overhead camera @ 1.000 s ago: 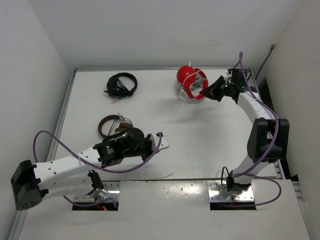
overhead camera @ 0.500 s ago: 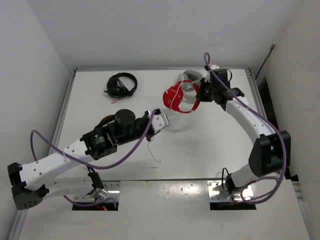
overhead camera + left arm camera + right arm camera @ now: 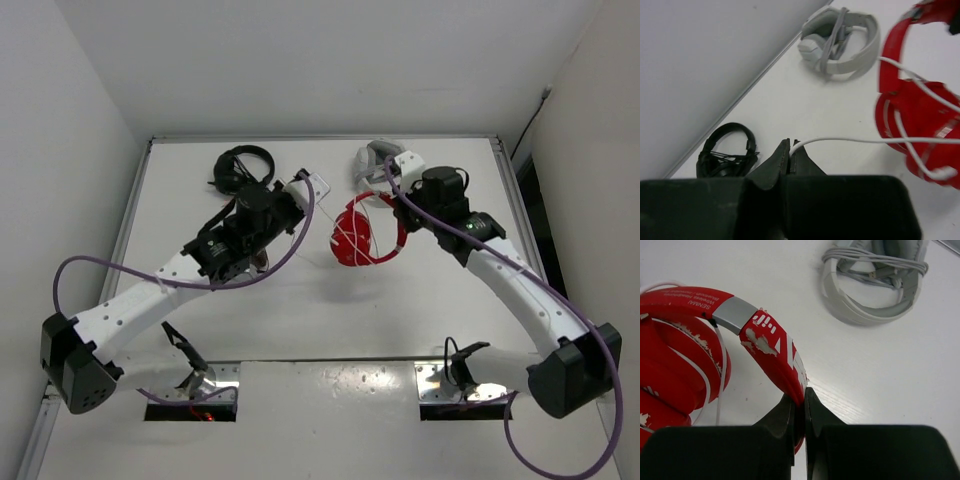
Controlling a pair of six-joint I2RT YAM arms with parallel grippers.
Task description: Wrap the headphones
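While the right claw (image 3: 799,396) clamps the headphones (image 3: 356,240), the left claw (image 3: 789,147) pinches their cable (image 3: 850,141).

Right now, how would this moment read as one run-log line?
left gripper: shut on cable | right gripper: shut on headband | cable loops cross earcups

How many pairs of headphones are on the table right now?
4: black headphones far left, grey-white headphones far centre, red headphones mid-table in the right gripper. The left arm hides most of the brown pair.
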